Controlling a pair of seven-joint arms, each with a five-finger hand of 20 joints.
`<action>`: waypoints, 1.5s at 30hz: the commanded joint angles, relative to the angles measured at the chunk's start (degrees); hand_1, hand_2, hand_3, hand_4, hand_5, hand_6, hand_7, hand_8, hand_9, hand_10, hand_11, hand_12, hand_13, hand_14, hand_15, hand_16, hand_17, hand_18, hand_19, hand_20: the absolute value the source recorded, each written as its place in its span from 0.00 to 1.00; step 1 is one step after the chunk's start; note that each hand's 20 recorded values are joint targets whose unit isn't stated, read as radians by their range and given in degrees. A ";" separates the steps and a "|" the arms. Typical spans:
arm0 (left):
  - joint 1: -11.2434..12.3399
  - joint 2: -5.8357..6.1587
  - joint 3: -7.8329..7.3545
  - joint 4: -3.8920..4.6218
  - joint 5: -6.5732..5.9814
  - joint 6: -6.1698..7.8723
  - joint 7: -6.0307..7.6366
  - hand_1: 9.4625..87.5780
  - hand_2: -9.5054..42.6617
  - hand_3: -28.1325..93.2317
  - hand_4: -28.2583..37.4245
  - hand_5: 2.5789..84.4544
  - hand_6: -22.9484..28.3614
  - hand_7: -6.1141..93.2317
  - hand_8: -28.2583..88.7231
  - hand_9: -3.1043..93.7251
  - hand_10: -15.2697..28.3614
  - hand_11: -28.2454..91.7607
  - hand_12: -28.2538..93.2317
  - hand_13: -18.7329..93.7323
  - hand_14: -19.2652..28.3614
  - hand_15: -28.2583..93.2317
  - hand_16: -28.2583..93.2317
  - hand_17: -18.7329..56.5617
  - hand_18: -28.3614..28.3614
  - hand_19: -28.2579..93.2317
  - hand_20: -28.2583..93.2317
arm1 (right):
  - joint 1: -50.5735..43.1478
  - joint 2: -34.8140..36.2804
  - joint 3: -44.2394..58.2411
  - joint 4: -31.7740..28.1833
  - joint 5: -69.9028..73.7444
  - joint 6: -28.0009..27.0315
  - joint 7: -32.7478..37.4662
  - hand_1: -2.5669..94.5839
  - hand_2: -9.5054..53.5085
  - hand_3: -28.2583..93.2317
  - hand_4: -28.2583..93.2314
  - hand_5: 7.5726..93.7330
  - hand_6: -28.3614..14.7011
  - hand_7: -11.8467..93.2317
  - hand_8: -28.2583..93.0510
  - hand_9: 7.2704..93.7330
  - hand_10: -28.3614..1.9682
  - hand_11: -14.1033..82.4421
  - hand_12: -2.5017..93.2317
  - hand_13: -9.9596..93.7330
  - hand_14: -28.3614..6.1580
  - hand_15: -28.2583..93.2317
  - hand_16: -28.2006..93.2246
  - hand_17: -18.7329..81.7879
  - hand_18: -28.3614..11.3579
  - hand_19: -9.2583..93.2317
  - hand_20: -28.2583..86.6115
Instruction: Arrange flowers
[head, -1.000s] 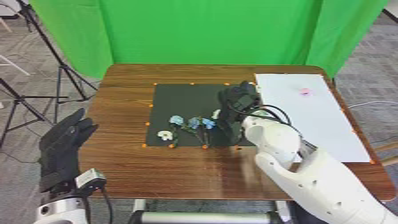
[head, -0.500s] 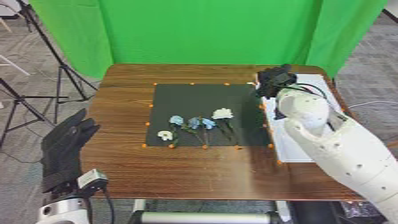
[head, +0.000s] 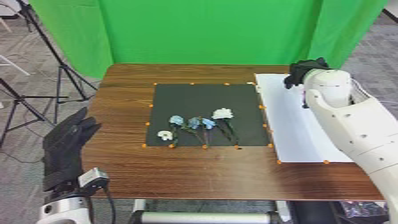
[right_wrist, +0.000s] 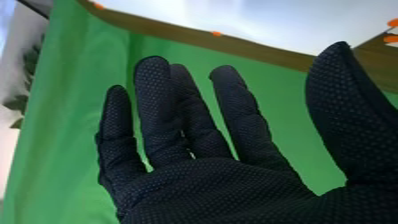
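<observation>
Points bloom-first away from the robot, slanting lengthwise, as ruffled white flower (head: 222, 113); spreads wide as nubby-gloved right hand (head: 306, 67).

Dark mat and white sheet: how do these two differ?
The dark mat is nearly black, while the sheet is bright white. The mat is longer from left to right; the sheet is longer from front to back. The mat, with blue and white flowers on it, lies to the left of the sheet. Both lie flat on the table, with orange marks along their edges.
</observation>
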 joint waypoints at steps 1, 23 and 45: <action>0.02 -0.15 0.15 -0.18 0.58 -0.51 -0.56 0.22 0.25 0.91 0.16 0.50 0.70 0.23 0.15 0.40 0.84 0.59 0.29 0.41 1.00 0.81 0.08 0.14 0.90 0.70 0.38 | -1.94 -1.71 1.56 0.84 0.76 -2.47 2.02 0.21 0.19 0.97 0.05 0.35 0.49 0.25 0.15 0.37 0.22 0.32 0.22 0.37 0.07 0.87 0.39 0.17 0.03 0.70 0.58; -0.34 -0.09 0.49 -0.29 0.61 -0.51 -0.35 0.23 0.24 0.91 0.16 0.50 0.70 0.23 0.15 0.40 0.84 0.59 0.29 0.41 1.00 0.81 0.08 0.14 0.90 0.70 0.38 | -0.94 -0.45 1.77 4.66 3.94 -1.73 6.43 0.23 0.17 0.97 0.04 0.36 0.48 0.25 0.15 0.38 0.23 0.32 0.22 0.39 0.09 0.90 0.39 0.18 0.03 0.70 0.59; 0.05 -0.60 0.37 -0.46 0.90 -0.30 -0.47 0.23 0.25 0.91 0.17 0.50 0.70 0.23 0.15 0.40 0.83 0.60 0.29 0.41 1.00 0.81 0.08 0.14 0.90 0.70 0.38 | -2.53 0.60 1.68 3.89 5.40 1.31 9.25 0.33 0.09 0.97 0.01 0.48 0.53 0.30 0.13 0.52 0.35 0.40 0.20 0.53 0.26 0.92 0.41 0.21 0.06 0.72 0.58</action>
